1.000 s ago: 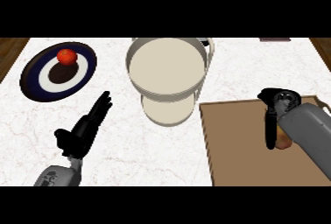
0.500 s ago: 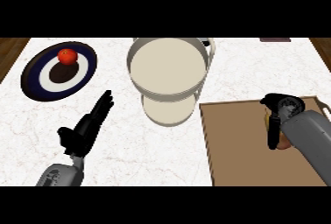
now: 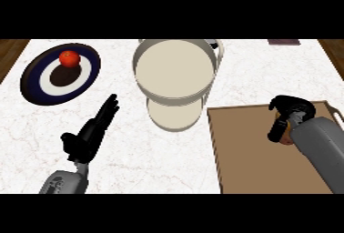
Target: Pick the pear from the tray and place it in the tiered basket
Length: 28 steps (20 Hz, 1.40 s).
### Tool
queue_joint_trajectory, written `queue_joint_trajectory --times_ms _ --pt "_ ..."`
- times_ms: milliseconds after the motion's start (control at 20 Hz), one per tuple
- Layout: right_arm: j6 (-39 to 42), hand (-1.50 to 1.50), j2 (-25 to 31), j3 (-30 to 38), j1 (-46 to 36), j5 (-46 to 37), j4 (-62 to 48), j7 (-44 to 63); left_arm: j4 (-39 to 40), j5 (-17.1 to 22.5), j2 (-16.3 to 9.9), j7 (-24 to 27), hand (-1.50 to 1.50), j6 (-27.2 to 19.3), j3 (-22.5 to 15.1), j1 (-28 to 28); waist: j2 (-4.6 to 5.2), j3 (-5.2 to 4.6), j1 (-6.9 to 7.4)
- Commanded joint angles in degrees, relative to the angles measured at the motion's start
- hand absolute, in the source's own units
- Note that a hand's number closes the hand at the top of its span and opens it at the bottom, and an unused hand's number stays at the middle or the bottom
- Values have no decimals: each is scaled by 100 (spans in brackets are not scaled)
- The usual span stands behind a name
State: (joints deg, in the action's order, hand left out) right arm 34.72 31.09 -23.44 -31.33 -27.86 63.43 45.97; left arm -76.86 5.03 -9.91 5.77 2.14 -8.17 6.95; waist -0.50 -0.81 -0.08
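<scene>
Pear flesh showed only as a small tan patch point(image 3: 287, 139) under the right hand point(image 3: 287, 119), at the right side of the brown tray point(image 3: 252, 150). The black fingers of that hand curled down around the fruit and hid most of it, so the hand was clamped on the pear; whether the fruit was lifted off the tray surface or resting on it could not be told. The grey right forearm point(image 3: 321, 150) ran from the lower right corner up to the hand, lying over the tray.

Left of the tray stood the tiered basket point(image 3: 176, 75), two round cream bowls stacked one above the other, the upper one wider. The tray's top left corner was just beside the lower bowl.

Further left, the left hand point(image 3: 91, 132) hung over the white marble table point(image 3: 134, 154) with its fingers straight and together, holding nothing.

Near the table's far left corner lay a dark plate point(image 3: 35, 86) with a white ring, and a red fruit point(image 3: 69, 58) sat on its upper part.
</scene>
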Motion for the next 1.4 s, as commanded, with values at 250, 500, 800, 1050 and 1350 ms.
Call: queue_joint_trajectory --times_ms 250,500,800,1050,1350 --pt "-702 150 -35 223 828 -414 1242 -92 -184 -83 9 156 0 47 70 -272 10 80 -62" --pt "-2353 150 469 540 1969 -833 2748 -535 219 59 -65 275 0 -35 417 -278 -75 75 -515" --pt "-3208 150 443 1598 2709 -212 4128 -810 -134 32 -138 165 0 106 273 -488 -36 84 -306" --pt "-3485 150 115 1979 2931 252 5856 -636 -266 144 -185 29 0 177 353 -438 -47 77 -270" --pt "-2645 150 153 2000 1766 398 7036 1018 30 -37 1 117 0 227 217 -28 40 70 -20"
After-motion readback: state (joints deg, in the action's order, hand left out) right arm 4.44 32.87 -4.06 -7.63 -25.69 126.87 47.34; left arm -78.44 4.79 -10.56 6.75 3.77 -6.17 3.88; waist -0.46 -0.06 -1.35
